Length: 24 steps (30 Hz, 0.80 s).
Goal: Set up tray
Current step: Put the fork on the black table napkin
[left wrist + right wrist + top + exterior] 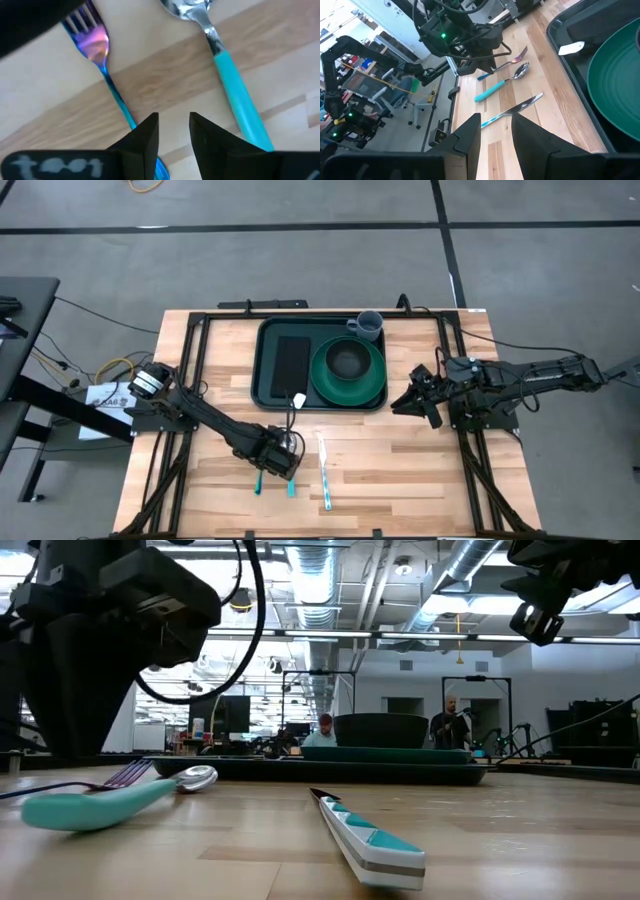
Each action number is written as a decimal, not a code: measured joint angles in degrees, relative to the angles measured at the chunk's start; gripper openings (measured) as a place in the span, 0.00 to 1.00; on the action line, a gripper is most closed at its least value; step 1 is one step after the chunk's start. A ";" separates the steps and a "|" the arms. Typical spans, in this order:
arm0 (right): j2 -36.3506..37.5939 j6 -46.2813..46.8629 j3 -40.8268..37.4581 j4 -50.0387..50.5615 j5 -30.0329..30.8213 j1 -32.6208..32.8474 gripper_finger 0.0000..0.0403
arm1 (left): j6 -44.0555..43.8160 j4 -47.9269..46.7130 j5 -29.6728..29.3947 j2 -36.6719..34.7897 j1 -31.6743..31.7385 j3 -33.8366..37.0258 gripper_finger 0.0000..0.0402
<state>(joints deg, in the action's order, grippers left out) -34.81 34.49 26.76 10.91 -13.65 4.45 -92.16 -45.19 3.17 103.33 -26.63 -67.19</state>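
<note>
We see the tray (268,360) at the table's far middle, holding a green plate (370,380) and bowl (347,360). The left gripper (173,131) hovers, jaws slightly parted and empty, over the fork (95,45) and spoon (220,55). The right gripper (496,131), slightly parted and empty, waits beside the tray.

The large rectangular plastic tray (268,360) is dark green; the round plate (370,380) a brighter green. The iridescent fork (92,42) shimmers purple-blue. Spoon (235,85) and knife (370,835) handles are teal.

Even overhead light, bright ceiling glare in low view, fairly sharp near knife (368,836)
</note>
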 joint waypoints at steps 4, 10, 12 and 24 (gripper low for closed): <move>0.00 -0.01 0.00 0.01 0.00 0.00 0.25 | -1.86 -2.91 -0.57 -0.07 0.00 -0.43 0.24; 0.00 -0.03 0.00 0.03 0.00 0.00 0.25 | -4.28 -7.94 -0.61 -0.09 0.00 -0.43 0.24; 0.00 -0.07 0.00 0.03 0.00 0.00 0.25 | -4.47 -8.13 -0.66 -0.09 0.00 -0.29 0.24; 0.00 -0.52 0.00 0.25 0.00 0.00 0.25 | -6.12 -0.81 0.62 -0.09 0.03 6.60 0.24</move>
<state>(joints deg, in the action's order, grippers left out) -34.81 33.98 26.76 11.16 -13.65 4.45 -98.28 -46.00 3.79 103.24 -26.61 -60.59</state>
